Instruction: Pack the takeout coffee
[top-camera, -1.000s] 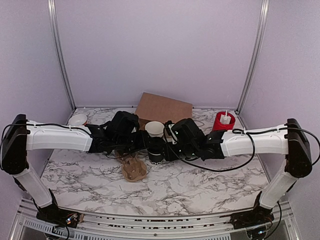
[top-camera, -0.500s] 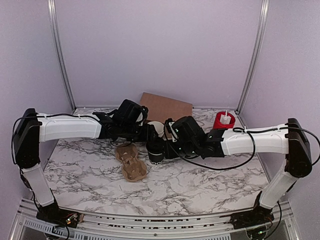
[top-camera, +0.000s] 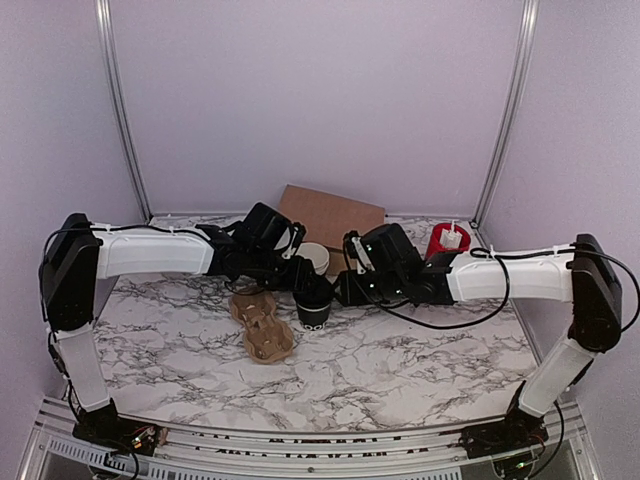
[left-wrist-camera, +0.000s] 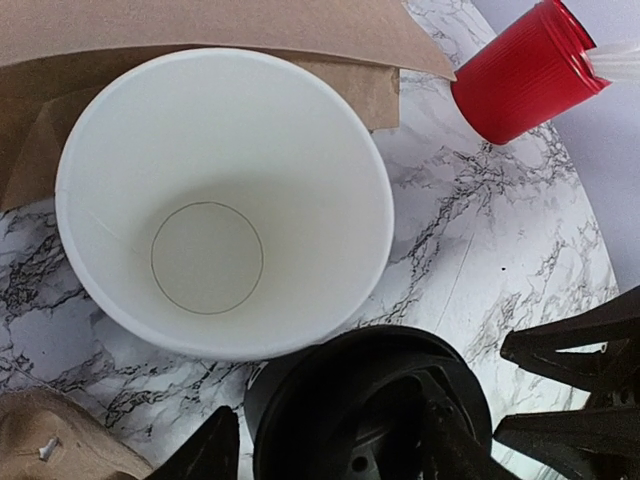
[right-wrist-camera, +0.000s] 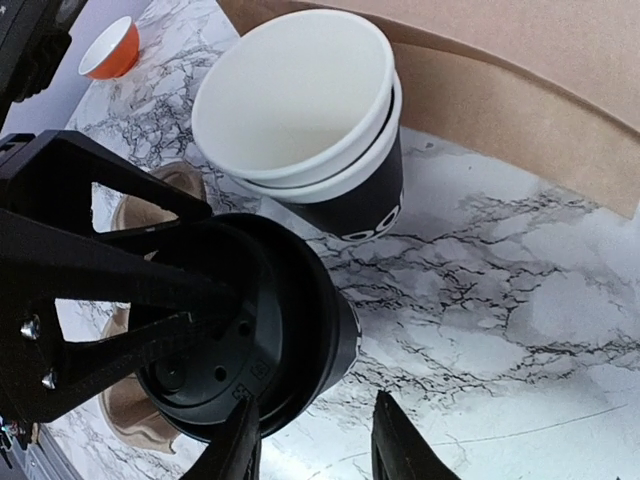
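Observation:
The takeout coffee (top-camera: 314, 300), a black cup with white lettering and a black lid (left-wrist-camera: 350, 390), stands upright on the marble table at centre. My left gripper (top-camera: 300, 272) hangs over it from the back left, open. In the left wrist view one finger (left-wrist-camera: 208, 452) is beside the cup's wall and the other (left-wrist-camera: 450, 425) lies over the lid top. My right gripper (top-camera: 340, 290) is at the cup's right side, open. In the right wrist view one finger (right-wrist-camera: 240, 440) overlaps the lid's rim (right-wrist-camera: 235, 345), the other (right-wrist-camera: 395, 440) is over bare marble.
Two stacked lidless cups (top-camera: 312, 258) stand right behind the coffee, in front of a brown paper bag (top-camera: 330, 215). A brown pulp cup carrier (top-camera: 264, 325) lies left of the coffee. A red cylinder (top-camera: 448, 240) stands at the back right, and a small orange bowl (right-wrist-camera: 112, 48) at the back left.
The left arm has swung in from the left and back, bringing its gripper over the coffee's lid. The right gripper has drawn back slightly to the right. The cup stays put.

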